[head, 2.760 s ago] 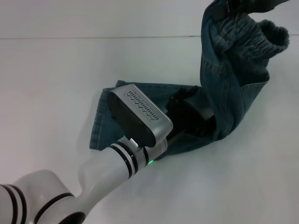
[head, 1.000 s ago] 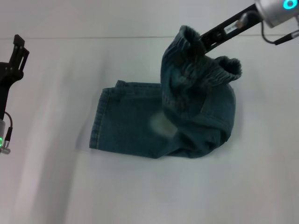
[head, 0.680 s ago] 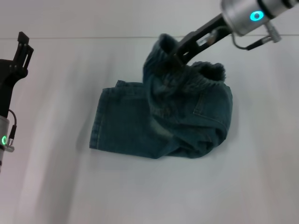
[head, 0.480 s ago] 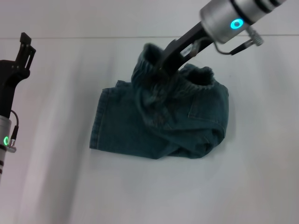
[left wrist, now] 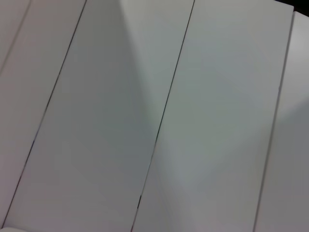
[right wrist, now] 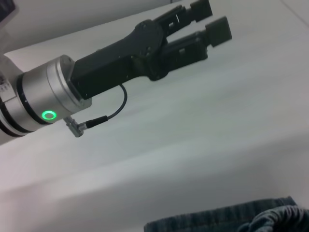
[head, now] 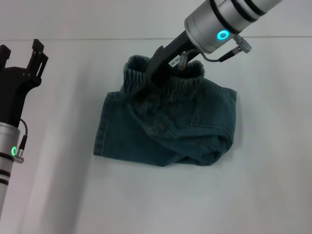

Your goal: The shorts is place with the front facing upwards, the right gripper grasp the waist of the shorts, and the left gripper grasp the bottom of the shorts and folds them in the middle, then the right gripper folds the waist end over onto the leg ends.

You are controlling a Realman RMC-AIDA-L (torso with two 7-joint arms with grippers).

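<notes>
The blue denim shorts (head: 185, 131) lie on the white table, folded lengthwise. Their leg ends (head: 101, 131) rest flat on the left. My right gripper (head: 146, 88) reaches in from the upper right and is opening at the ruffled waist (head: 168, 82), letting go of that waist end a little above the legs, partway across them. Far to the left, my left gripper (head: 22, 51) is raised and open, holding nothing, well clear of the shorts. The right wrist view shows the left gripper (right wrist: 210, 19) beyond an edge of the shorts (right wrist: 227, 220).
The white table (head: 219, 195) has bare surface in front of and to the right of the shorts. The left wrist view shows only white table panels (left wrist: 154, 116) with thin dark seams.
The right gripper has carried the waist leftward and lower, over the folded legs. The left gripper had let go of the shorts and pulled back to the far left, where it stays raised.
</notes>
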